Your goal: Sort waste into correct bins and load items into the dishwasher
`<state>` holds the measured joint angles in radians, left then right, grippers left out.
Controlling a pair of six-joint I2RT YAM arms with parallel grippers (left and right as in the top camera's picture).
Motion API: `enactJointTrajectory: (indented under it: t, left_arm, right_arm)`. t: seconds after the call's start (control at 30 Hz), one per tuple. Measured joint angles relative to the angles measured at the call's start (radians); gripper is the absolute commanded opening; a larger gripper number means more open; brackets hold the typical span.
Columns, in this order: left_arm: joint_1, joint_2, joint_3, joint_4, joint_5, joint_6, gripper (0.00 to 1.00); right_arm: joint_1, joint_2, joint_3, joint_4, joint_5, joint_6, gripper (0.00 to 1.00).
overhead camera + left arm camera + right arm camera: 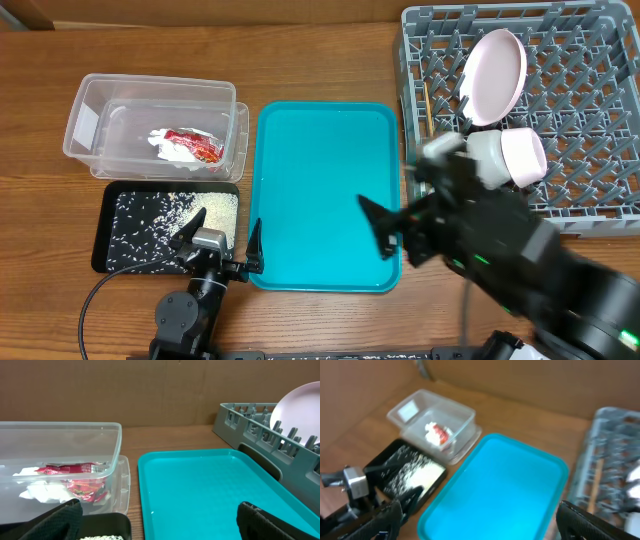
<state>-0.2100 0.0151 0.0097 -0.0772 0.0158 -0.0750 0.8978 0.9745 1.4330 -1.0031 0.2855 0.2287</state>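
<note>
The crumpled red-and-white wrapper lies in the clear tub; it also shows in the left wrist view. Loose rice is spread in the black tray. A white plate stands upright in the grey dish rack, with a bowl and a small cup beside it. A thin chopstick lies at the rack's left edge. My left gripper is open and empty between the black tray and the teal tray. My right gripper is open and empty above the teal tray's right side.
The large teal tray lies bare in the middle, between the bins and the rack. The right arm's dark body covers the rack's front-left corner. A cardboard wall stands behind the table. The left arm's cable loops out to the left of the arm.
</note>
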Motion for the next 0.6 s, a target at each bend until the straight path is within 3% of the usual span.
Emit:
enactJointTrajectory:
  t: [0.1,0.27,0.6]
  left_arm:
    - [0.0,0.0,0.0,0.0,0.0,0.0,1.0]
    - [0.0,0.0,0.0,0.0,0.0,0.0,1.0]
    - [0.0,0.0,0.0,0.001,0.0,0.0,1.0]
  right_arm:
    - [-0.051,-0.09,-0.006,0.024,0.041,0.0,1.0]
    - [-0.295,-0.229,-0.092,0.157,0.005,-0.019,1.0]
    - [-0.734,-0.512,-0.594,0.375,-0.332,-0.169,1.0]
